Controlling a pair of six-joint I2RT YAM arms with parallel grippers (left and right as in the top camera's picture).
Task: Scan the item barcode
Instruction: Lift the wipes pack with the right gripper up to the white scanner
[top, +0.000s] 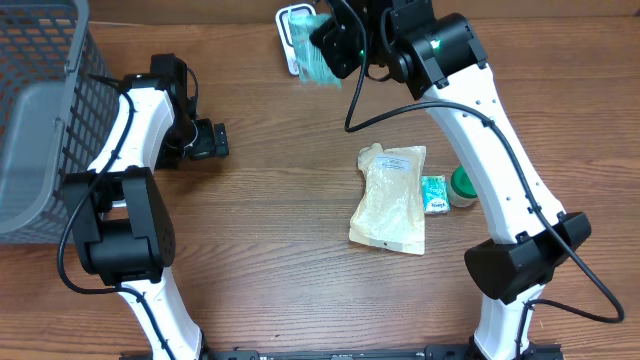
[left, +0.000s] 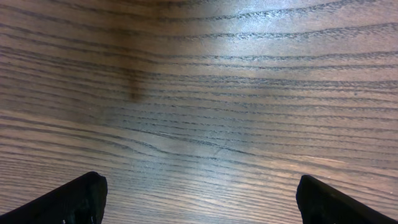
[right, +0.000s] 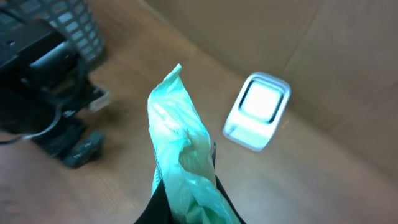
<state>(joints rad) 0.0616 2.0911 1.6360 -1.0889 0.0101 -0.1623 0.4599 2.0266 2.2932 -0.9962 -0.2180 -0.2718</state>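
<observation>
Overhead: a grey basket (top: 40, 110) stands far left, a beige pouch (top: 390, 200) lies on the bench (top: 270, 250), and the right claw (top: 330, 50) grips a teal packet (top: 318, 65) by the scanner (top: 292, 28). Left wrist: the left claw (left: 199, 202) is released above bare wood. Right wrist: teal packet clenched upright, scanner beyond.

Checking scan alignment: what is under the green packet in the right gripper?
From overhead, the green packet covers the right part of the white scanner on the table; the scanner's left edge shows. Whether a barcode faces it cannot be seen.

Wood-grain table (top: 270, 250), grey mesh basket (top: 40, 110) at its left edge, plain tan wall (right: 249, 31) behind.
</observation>
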